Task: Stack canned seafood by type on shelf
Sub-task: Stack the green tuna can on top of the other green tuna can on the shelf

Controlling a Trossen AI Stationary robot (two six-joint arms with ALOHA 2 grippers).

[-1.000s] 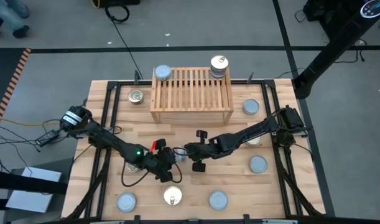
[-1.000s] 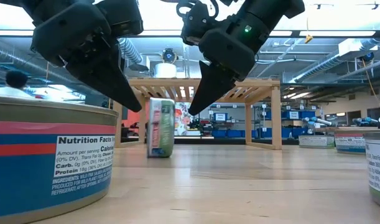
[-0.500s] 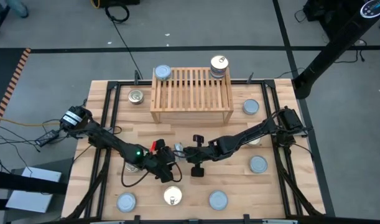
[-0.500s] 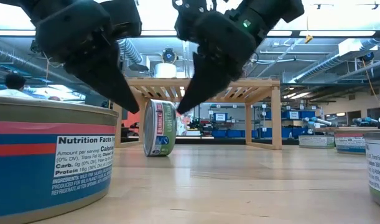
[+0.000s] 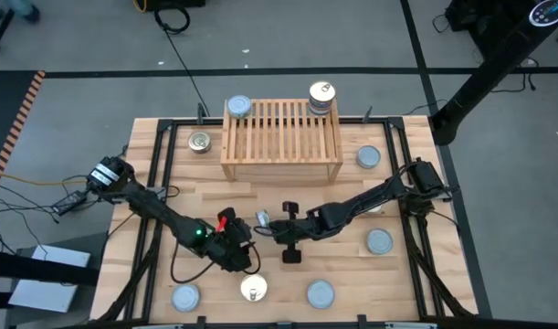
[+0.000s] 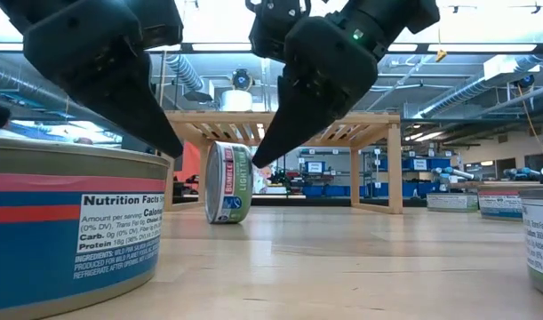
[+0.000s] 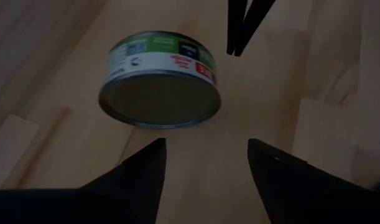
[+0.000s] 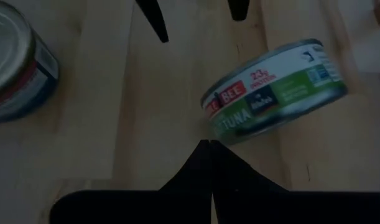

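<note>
Green-label tin (image 6: 228, 183) stands on its edge mid-table, between both grippers, free of either | left gripper (image 7: 205, 163) spread, empty, just beside it | right gripper (image 8: 209, 148) pinched shut, tips at its wall | rigid, smooth metal, likely rolls; best grasped across lid and base | shelf (image 5: 282, 137) holds one single tin and one stack.

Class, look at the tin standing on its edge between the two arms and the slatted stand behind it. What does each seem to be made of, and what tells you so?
Tin: likely metal, judging by its dull grey, rimmed end face; its side carries a glossy printed green and red wrapper, probably paper. Slatted stand: pale, apparently unpainted wood, with visible grain, separate slats and open side frames.
</note>
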